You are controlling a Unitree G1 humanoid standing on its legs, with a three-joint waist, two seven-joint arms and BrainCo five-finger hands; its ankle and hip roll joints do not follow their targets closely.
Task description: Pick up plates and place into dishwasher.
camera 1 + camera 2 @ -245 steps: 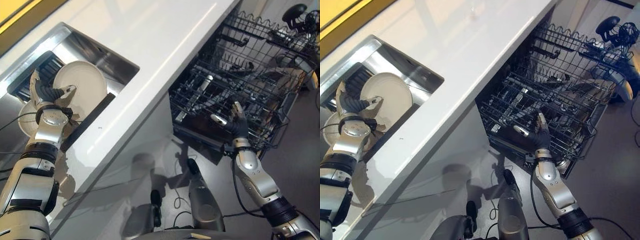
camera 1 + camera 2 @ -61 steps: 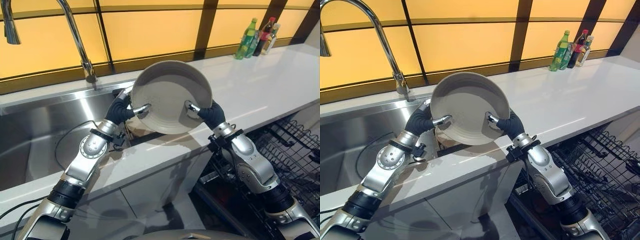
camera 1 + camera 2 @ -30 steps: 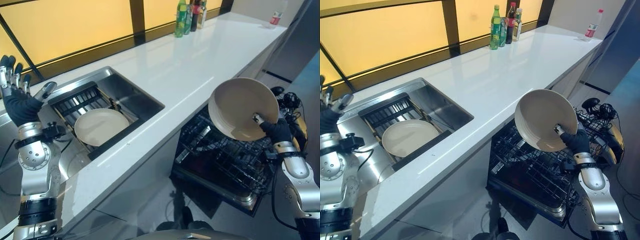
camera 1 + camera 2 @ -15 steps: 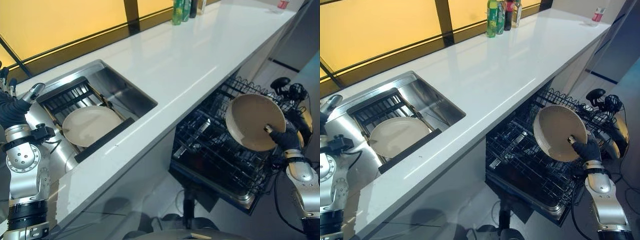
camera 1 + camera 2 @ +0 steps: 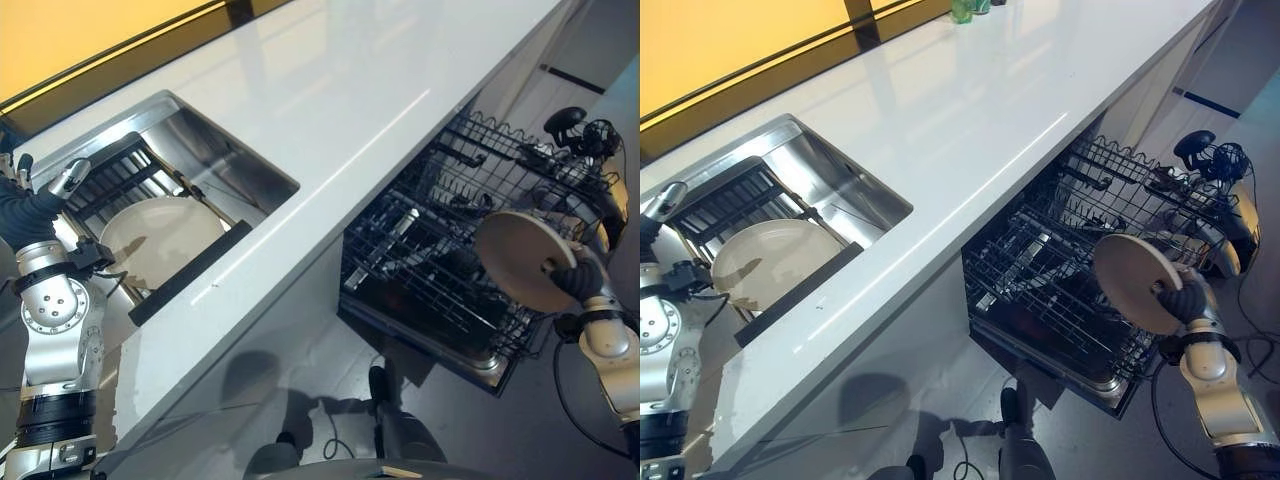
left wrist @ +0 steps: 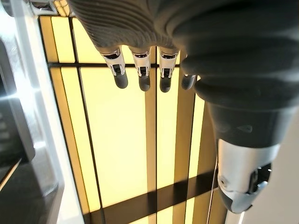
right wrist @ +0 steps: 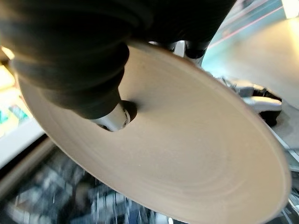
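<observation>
We see the cream plate (image 5: 522,258) tilted over the open dishwasher rack (image 5: 450,230), pinched at its rim by the right hand (image 5: 1185,297), whose fingers sit hidden behind it; a second plate (image 5: 160,240) lies in the sink (image 5: 235,170); the left hand (image 5: 28,205) hovers beside, fingers straight and empty.

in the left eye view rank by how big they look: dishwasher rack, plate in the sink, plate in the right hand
1. The black wire dishwasher rack, clearly largest.
2 and 3. The cream round plate in the steel sink and the cream plate pinched by the right hand look alike; nearness differs, so unranked.
</observation>
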